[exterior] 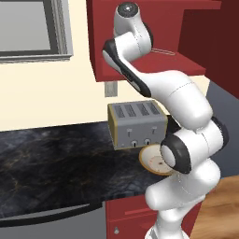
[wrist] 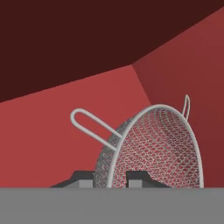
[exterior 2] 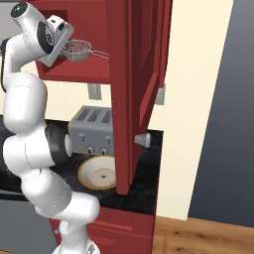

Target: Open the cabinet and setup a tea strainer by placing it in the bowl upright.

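Left base view: one bowl [exterior: 153, 160] on the bench [exterior: 56, 158] before one toaster [exterior: 137, 123], under the cabinet [exterior: 154, 28].

Right base view: the tool [exterior 2: 66, 49], inside the open cabinet, carries one tea strainer [exterior 2: 78, 49] above the shelf.

Hand view: the tool's tips are nearly shut on the strainer's mesh rim. The strainer is probably light, springy wire, easily dented; the stiff rim seems the best hold.

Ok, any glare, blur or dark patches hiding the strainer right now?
Hand view: sharp, no glare; the tea strainer mesh reads clearly, and the cabinet side wall beyond is in deep shadow. Right base view: strainer small but crisp at the gripper. Left base view: evenly lit, the arm covers part of the bowl.
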Robot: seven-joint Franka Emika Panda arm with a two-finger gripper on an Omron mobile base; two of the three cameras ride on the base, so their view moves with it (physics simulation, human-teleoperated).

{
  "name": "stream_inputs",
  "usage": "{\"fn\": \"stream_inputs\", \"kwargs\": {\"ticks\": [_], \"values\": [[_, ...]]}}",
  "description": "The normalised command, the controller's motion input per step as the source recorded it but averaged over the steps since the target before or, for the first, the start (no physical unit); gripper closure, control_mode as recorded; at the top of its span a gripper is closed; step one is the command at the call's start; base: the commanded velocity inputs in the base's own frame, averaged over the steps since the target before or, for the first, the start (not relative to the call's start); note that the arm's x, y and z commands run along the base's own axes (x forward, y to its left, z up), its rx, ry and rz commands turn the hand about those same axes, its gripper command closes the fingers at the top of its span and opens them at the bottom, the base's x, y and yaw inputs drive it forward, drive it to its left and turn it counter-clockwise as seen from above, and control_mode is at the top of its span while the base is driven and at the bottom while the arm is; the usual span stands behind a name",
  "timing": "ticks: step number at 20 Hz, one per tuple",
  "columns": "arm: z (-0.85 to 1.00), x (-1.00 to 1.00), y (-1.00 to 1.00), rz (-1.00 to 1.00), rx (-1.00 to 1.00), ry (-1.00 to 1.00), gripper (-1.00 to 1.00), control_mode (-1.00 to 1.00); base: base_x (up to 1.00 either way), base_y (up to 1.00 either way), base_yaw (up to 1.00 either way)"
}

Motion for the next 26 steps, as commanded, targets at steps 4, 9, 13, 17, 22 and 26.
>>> {"fn": "stream_inputs", "kwargs": {"ticks": [4,9,13,17,22,26], "values": [[0.04,-0.94,0.0,-0.04,-0.07,-0.03,1.0,-1.0,0.0,0.0,0.0],[0.05,-1.0,0.0,-0.09,-0.01,0.0,1.0,-1.0,0.0,0.0,0.0],[0.01,-1.0,0.0,-0.15,0.0,0.0,1.0,-1.0,0.0,0.0,0.0],[-0.01,-1.0,0.0,-0.14,0.0,0.0,1.0,-1.0,0.0,0.0,0.0],[-0.17,-1.0,-0.15,-0.04,0.0,0.0,1.0,-1.0,0.0,0.0,0.0],[-0.36,-1.0,-0.27,0.0,0.03,0.0,1.0,-1.0,0.0,0.0,0.0]]}}
